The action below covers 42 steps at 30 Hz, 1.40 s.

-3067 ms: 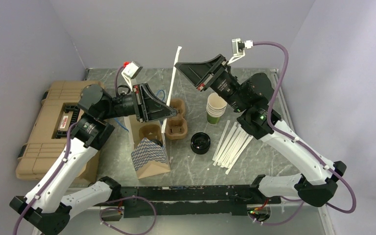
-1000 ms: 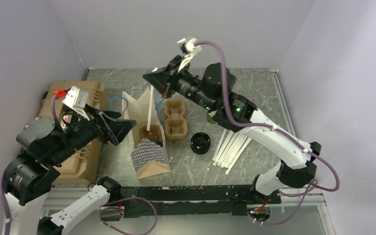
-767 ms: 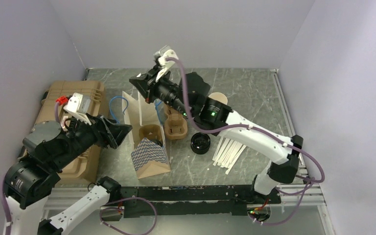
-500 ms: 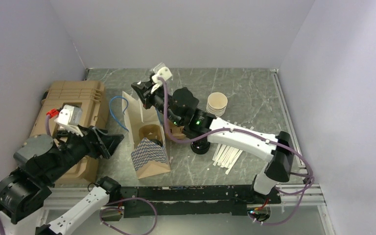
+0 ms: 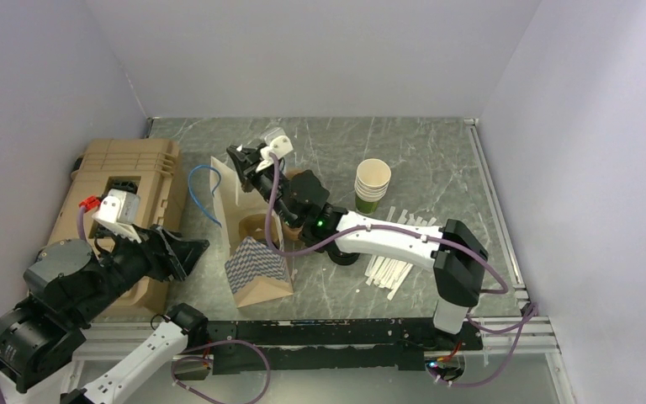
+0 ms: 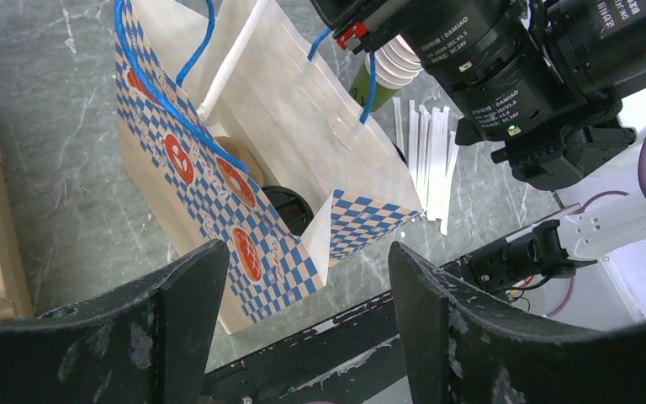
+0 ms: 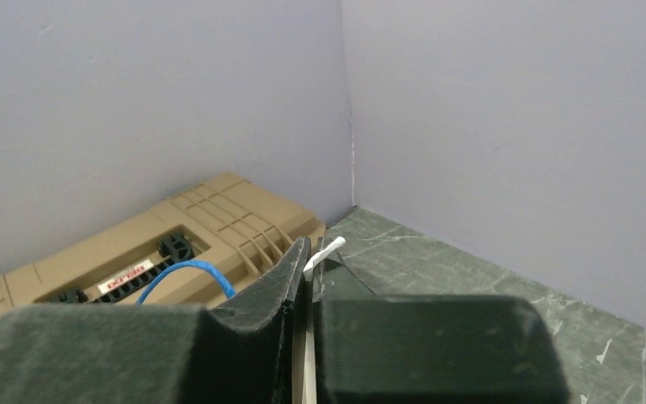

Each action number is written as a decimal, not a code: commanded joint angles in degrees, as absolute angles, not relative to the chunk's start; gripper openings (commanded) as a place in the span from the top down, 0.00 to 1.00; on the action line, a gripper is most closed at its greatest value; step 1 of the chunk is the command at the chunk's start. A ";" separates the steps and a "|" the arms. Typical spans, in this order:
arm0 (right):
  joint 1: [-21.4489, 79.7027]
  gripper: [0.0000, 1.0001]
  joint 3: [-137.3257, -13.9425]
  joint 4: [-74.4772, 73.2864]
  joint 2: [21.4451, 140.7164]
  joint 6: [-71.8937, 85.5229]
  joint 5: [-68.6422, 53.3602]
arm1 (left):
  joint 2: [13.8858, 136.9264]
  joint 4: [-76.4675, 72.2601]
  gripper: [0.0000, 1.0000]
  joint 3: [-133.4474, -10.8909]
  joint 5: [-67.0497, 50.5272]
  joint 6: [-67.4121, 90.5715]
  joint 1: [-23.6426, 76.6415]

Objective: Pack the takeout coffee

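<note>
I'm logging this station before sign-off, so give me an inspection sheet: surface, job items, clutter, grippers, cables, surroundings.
Surface: grey marbled table, no spills seen.
Job's things: checked paper bag stands open; a dark round lid shows inside it, the cup below is hidden.
Clutter: stack of lidless cups, loose wrapped straws, tan case.
Grippers: right gripper shut on a straw that reaches into the bag; left gripper open, holding nothing.
Cables: purple cable loops beside the right arm.
Surroundings: plain lilac walls, nothing else seen.
</note>
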State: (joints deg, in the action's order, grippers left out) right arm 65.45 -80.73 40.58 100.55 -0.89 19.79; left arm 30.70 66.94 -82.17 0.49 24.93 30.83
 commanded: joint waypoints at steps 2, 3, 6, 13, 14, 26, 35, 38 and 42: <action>65.48 0.82 -80.11 47.23 101.33 2.09 23.80 | 29.80 66.79 0.26 -82.24 0.53 26.25 30.92; 65.50 0.76 -79.81 47.27 101.17 2.37 23.93 | 29.94 66.87 0.26 -82.35 0.53 26.28 30.92; 65.48 0.59 -79.21 46.58 100.25 2.56 23.32 | 30.21 67.13 0.26 -82.38 0.53 26.28 30.86; 65.57 0.44 -78.06 43.87 96.30 1.77 22.95 | 30.64 65.65 0.27 -81.37 -0.35 26.61 30.91; 65.57 0.43 -78.05 42.67 95.61 1.57 22.94 | 30.72 65.39 0.27 -81.10 -0.32 26.63 30.91; 65.56 0.33 -77.30 27.90 84.18 -1.71 24.68 | 32.06 64.52 0.23 -81.71 -0.18 26.09 30.89; 65.54 0.23 -71.00 18.37 70.83 -3.75 28.32 | 34.89 65.61 0.15 -81.64 3.35 24.53 30.94; 65.48 0.20 -69.49 14.30 66.90 -4.36 30.09 | 34.87 64.90 0.02 -81.40 4.57 24.37 30.90; 65.40 0.20 -68.16 6.16 62.91 -3.96 32.94 | 36.41 66.01 0.01 -82.18 6.24 23.78 30.91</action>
